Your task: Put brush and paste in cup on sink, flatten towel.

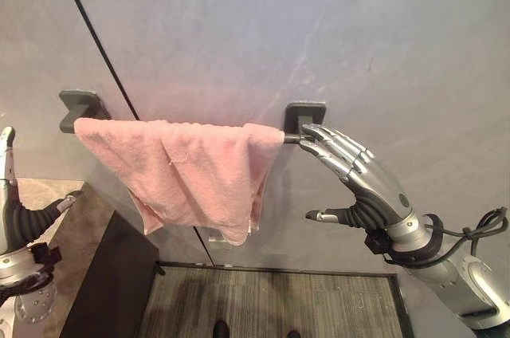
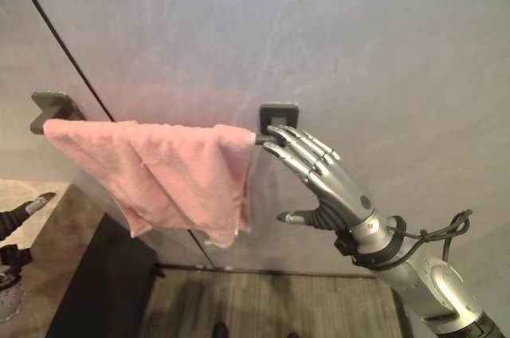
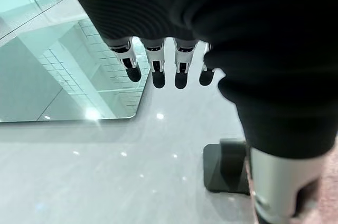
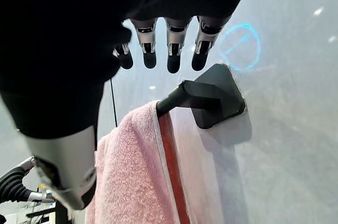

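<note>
Up on the grey wall, the pink terry towel (image 1: 191, 174) hangs bunched and uneven over the dark metal towel rail (image 4: 177, 96), covering it from the left bracket (image 1: 80, 107) almost to the right bracket (image 1: 306, 117). The right hand (image 1: 362, 182) is raised beside the towel's right edge, fingers (image 1: 331, 143) straight and relaxed, their tips at the bare end of the rail by the right bracket, thumb out below, holding nothing. The left hand (image 1: 17, 222) sits low at the left edge over the brown stone bench (image 1: 76, 230), fingers (image 3: 158, 71) extended and empty, with a wall mirror (image 3: 58, 71) ahead of them.
</note>
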Tool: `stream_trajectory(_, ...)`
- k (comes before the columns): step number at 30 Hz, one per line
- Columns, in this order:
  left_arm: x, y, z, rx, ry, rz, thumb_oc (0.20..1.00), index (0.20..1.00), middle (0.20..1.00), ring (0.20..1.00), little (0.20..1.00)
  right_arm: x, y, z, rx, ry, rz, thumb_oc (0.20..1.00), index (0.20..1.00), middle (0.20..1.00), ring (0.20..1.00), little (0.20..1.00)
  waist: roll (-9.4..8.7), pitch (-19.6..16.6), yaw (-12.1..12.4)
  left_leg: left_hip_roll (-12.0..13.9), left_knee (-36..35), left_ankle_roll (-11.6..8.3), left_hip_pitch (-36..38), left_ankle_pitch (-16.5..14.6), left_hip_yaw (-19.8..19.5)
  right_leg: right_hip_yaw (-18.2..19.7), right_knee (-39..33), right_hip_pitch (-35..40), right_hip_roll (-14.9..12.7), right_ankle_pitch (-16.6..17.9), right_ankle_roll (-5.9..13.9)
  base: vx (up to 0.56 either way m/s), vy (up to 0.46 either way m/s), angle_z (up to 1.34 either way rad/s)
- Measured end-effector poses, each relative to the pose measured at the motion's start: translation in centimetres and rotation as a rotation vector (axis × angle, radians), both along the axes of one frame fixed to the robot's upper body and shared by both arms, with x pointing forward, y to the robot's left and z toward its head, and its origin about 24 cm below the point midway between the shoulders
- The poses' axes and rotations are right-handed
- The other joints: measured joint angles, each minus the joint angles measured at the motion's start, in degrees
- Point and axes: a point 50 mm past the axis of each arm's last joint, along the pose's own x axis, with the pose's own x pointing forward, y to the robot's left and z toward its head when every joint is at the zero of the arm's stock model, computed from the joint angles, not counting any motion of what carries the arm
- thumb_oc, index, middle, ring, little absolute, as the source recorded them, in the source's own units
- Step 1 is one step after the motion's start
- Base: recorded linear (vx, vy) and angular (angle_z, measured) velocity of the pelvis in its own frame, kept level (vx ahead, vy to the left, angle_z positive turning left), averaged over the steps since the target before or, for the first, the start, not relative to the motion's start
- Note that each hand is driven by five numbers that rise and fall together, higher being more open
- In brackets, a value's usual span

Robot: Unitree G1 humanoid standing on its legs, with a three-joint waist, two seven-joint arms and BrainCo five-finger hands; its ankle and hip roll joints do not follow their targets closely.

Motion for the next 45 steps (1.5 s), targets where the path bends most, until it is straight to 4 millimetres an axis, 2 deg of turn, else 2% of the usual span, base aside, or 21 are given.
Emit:
stream_trajectory(4,1.1,-1.5,0.4,-0.011,-0.018,-0.091,1.000,1.000,1.000,1.000,1.000,0.3,1.7,0.2,-0.031,-0.003,0.090,1.000,1.000,1.000,1.000,1.000,-0.47,0.3,0.2,-0.1,0.0,-0.02,-0.1,0.0,-0.1,0.0,0.0,0.0,-0.1,0.0,0.00,0.00,0.000,0.00)
stream_trajectory(9,2.1,-4.7,0.4,-0.026,0.027,-0.295,1.000,1.000,1.000,1.000,1.000,0.6,1.9,0.7,-0.063,-0.022,0.105,1.000,1.000,1.000,1.000,1.000,-1.22,1.6,0.2,-0.1,0.0,-0.10,-0.2,0.1,-0.3,-0.3,0.0,0.0,0.0,0.0,0.00,0.00,0.000,0.01)
stream_trajectory(12,2.7,-5.3,0.8,0.032,0.077,-0.361,1.000,1.000,1.000,1.000,1.000,0.7,2.1,1.0,-0.066,-0.040,0.116,1.000,1.000,1.000,1.000,1.000,-1.18,2.5,0.1,-0.1,0.0,-0.11,-0.4,0.1,-0.4,-0.4,0.0,-0.1,-0.1,0.0,0.01,0.00,0.000,0.00)
stream_trajectory(23,3.2,-5.5,1.6,0.071,0.064,-0.383,1.000,1.000,1.000,1.000,1.000,1.2,3.8,2.2,-0.089,-0.102,0.184,1.000,1.000,1.000,1.000,1.000,-1.13,2.5,1.0,-0.2,0.0,-0.14,-2.0,0.2,-0.3,-0.2,0.0,-1.9,-0.2,0.0,0.02,0.01,0.010,0.00)
stream_trajectory(26,3.9,-5.7,2.2,0.072,0.028,-0.393,1.000,1.000,1.000,1.000,1.000,1.6,5.2,3.9,-0.071,-0.194,0.221,1.000,1.000,1.000,1.000,1.000,-1.12,2.5,1.2,-0.3,0.0,-0.15,-2.2,0.2,-0.1,-0.1,0.1,-2.2,-0.2,0.1,0.03,0.03,0.026,-0.03)
stream_trajectory(30,4.5,-6.3,2.4,0.062,0.010,-0.423,1.000,1.000,1.000,1.000,1.000,1.9,7.1,3.8,-0.116,-0.187,0.294,1.000,1.000,1.000,1.000,1.000,-1.47,2.3,1.8,-0.2,0.0,-0.16,-2.7,0.2,-0.1,-0.1,0.1,-2.8,-0.2,0.1,0.03,0.01,0.007,0.00)
stream_trajectory(36,4.6,-6.3,2.6,0.078,0.017,-0.429,1.000,1.000,1.000,1.000,1.000,2.6,7.3,4.1,-0.251,-0.204,0.275,1.000,1.000,1.000,1.000,1.000,-2.13,1.9,2.0,-0.2,0.0,-0.22,-3.3,0.3,-0.2,-0.1,0.1,-3.3,-0.1,0.2,0.09,0.00,0.002,0.01)
stream_trajectory(39,4.7,-6.4,3.0,0.089,0.011,-0.437,1.000,1.000,1.000,1.000,1.000,2.7,7.5,4.0,-0.259,-0.190,0.270,1.000,1.000,1.000,1.000,1.000,-3.01,1.3,2.3,0.1,0.0,-0.35,-4.1,0.4,-0.2,-0.1,0.1,-4.1,0.1,0.3,-0.05,0.00,0.000,0.00)
stream_trajectory(45,4.9,-6.4,3.0,0.091,0.037,-0.438,1.000,1.000,1.000,1.000,1.000,3.0,7.8,4.4,-0.321,-0.177,0.268,1.000,1.000,1.000,1.000,1.000,-3.46,1.0,2.4,0.2,0.0,-0.52,-4.3,0.5,0.0,0.1,-0.1,-4.7,0.2,0.5,-0.03,0.00,0.000,-0.01)
